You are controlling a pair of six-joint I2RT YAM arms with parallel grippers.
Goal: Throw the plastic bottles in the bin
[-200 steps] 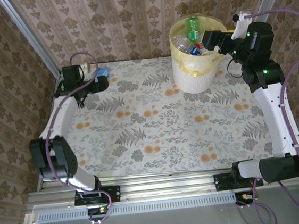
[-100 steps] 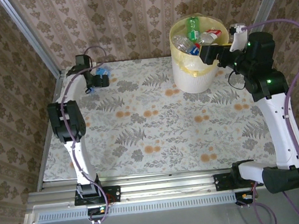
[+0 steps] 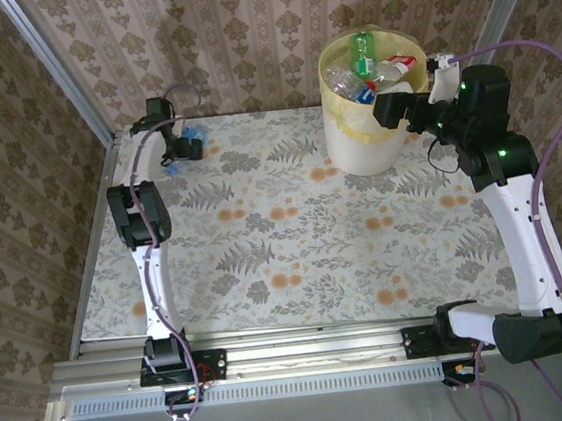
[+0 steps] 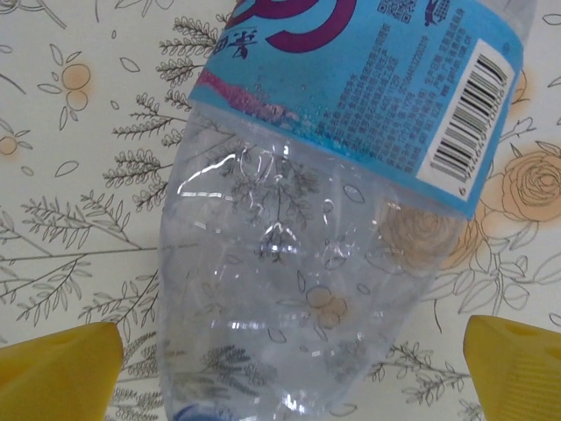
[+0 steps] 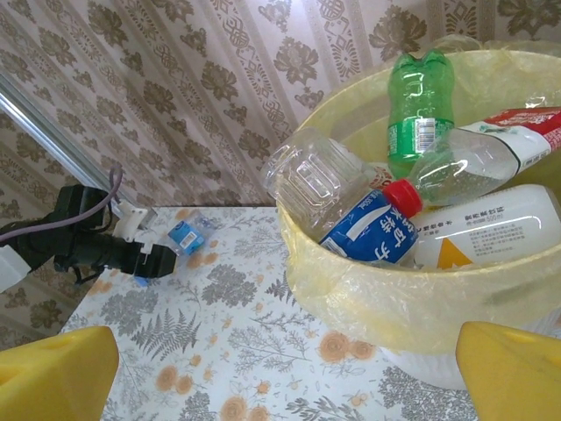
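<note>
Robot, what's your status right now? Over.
Left gripper open, straddling blue-label bottle lying on table, far-left corner. Right gripper open, empty, beside bin. Bin holds several bottles. Nothing seen in the way.

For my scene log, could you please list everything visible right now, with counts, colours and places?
bin: one, white with a yellow bag liner, far right of the table.
bottles in the bin: at least five showing: green bottle, clear ribbed bottle, blue-labelled bottle, red-labelled bottle with a red cap, white-labelled bottle.
bottle on the table: one, clear with a blue label, lying at the far left corner.
tablecloth: one, pale floral with orange and grey.
left end effector: open, yellow fingertips either side of the lying bottle.
right end effector: open, yellow fingertips, beside the bin.
</note>
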